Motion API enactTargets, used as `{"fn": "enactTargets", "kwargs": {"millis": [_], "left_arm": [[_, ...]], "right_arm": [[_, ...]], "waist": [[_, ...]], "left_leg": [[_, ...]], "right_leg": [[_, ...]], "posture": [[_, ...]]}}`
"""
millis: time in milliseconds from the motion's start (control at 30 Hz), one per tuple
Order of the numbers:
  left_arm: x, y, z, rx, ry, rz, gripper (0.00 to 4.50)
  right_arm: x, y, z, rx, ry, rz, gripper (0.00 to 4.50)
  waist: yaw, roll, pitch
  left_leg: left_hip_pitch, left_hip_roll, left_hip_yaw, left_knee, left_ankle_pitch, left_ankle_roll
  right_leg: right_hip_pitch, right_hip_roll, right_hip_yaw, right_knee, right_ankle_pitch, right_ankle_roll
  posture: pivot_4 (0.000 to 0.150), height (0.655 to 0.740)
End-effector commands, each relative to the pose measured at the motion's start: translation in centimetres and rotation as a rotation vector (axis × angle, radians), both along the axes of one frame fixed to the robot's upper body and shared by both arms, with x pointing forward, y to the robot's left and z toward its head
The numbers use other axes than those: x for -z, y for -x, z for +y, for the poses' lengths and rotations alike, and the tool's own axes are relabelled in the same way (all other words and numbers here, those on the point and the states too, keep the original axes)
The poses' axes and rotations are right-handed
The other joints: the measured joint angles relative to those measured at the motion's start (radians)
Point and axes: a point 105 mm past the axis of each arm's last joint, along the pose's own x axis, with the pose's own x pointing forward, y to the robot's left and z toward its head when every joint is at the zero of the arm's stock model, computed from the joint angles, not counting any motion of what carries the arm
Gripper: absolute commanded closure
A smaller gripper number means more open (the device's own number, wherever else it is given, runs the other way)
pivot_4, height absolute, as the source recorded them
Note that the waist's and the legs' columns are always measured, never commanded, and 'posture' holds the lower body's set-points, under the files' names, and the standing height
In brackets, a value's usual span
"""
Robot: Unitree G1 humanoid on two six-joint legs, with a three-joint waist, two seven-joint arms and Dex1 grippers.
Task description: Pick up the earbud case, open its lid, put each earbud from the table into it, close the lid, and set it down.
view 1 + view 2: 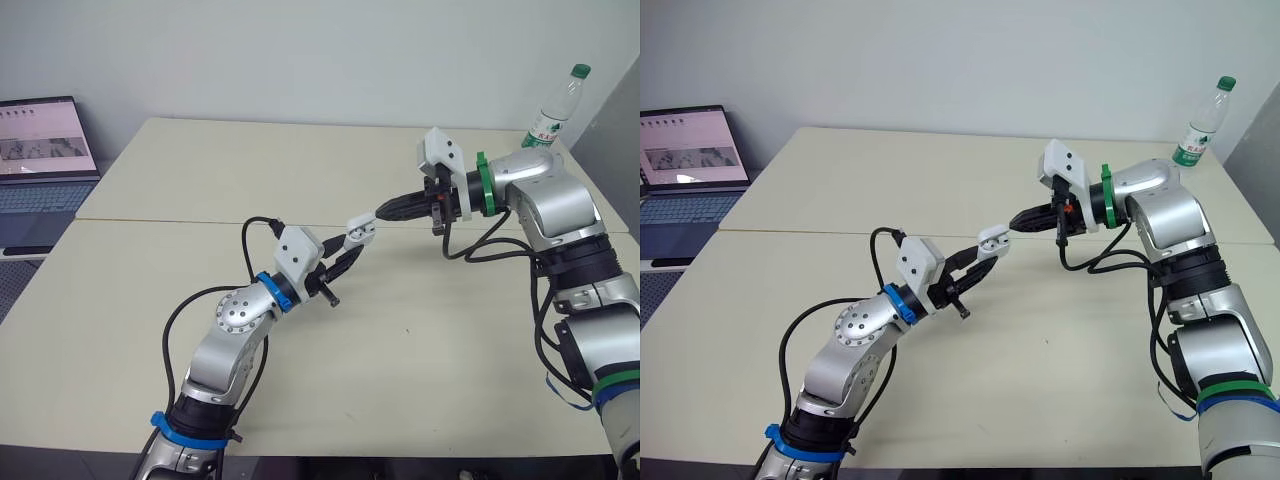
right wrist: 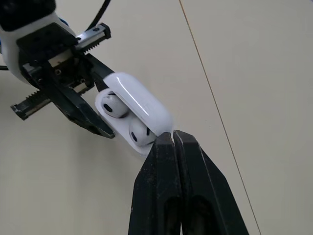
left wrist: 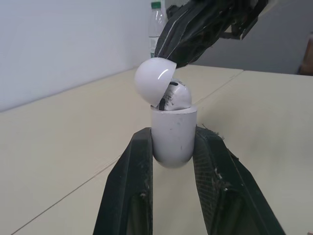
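The right end effector (image 2: 172, 138) had its two fingers pressed together with nothing between them, the tips touching the lid (image 2: 142, 105) of the earbud case (image 3: 171, 142). The left end effector (image 1: 348, 250) was clamped on the case body, holding it up above the counter (image 1: 180, 170) near its middle, the lid hinged partly open. Both earbuds (image 2: 111, 104) sat in their wells, so the loading looked done and the step in hand appeared to be the closing. The next move probably called for a short push of the lid toward the body while the left grip held firm, then a lowering to the counter. Room was ample: bare counter lay under both arms, crossed by a seam (image 1: 150, 221), while the laptop (image 1: 45, 160) beyond the left edge and the bottle (image 1: 555, 110) at the far right corner stood well apart.
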Motion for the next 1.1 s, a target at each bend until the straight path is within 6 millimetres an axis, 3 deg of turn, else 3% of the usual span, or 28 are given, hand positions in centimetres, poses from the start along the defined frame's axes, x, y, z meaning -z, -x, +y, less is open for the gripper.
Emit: {"fn": "enactTargets", "kwargs": {"millis": [33,200,367,533,833,1100], "left_arm": [[-2.2,0.7,-0.5,0.031,0.023,-0.096,3.71],[-2.2,0.8,-0.5,0.032,0.024,-0.095,3.71],[-2.3,0.8,-0.8,0.041,0.026,-0.095,3.71],[-2.5,0.7,-0.6,0.041,0.023,-0.100,3.71],[-2.4,0.6,-0.4,0.028,0.026,-0.097,3.71],[-3.2,0.0,0.0,-0.009,0.135,-0.040,3.71]], "right_arm": [[-1.9,0.0,0.3,-0.021,-0.024,-0.055,4.44],[-3.6,-1.2,1.6,0.014,-0.092,-0.105,4.44],[-1.9,-0.9,3.6,-0.018,-0.083,-0.079,4.44],[-0.7,-0.4,3.2,-0.061,-0.007,-0.050,4.44],[-0.7,1.7,2.0,-0.133,0.048,-0.016,4.44],[-1.5,1.1,2.3,0.008,-0.111,-0.064,4.44]], "waist": [[-0.001,0.000,0.000],[-0.003,0.000,0.000],[-0.001,0.000,0.000],[0.003,0.000,0.000],[0.001,0.000,0.000],[-0.001,0.000,0.000]], "left_leg": [[0.000,0.000,0.000,0.000,0.000,0.000],[0.000,0.000,0.000,0.000,0.000,0.000],[0.000,0.000,0.000,0.000,0.000,0.000],[0.000,0.000,0.000,0.000,0.000,0.000],[0.000,0.000,0.000,0.000,0.000,0.000],[0.000,0.000,0.000,0.000,0.000,0.000]], "right_leg": [[0.000,0.000,0.000,0.000,0.000,0.000],[0.000,0.000,0.000,0.001,0.000,0.000],[0.000,0.000,0.000,0.001,0.000,0.000],[0.000,-0.001,0.000,0.000,0.000,0.000],[0.000,-0.001,0.000,0.001,0.000,0.000],[0.000,0.000,0.000,0.001,0.000,0.000]], "posture": [[0.150,0.7400],[0.150,0.7400],[0.150,0.7400],[0.150,0.7400],[0.150,0.7400],[0.150,0.7400]]}}
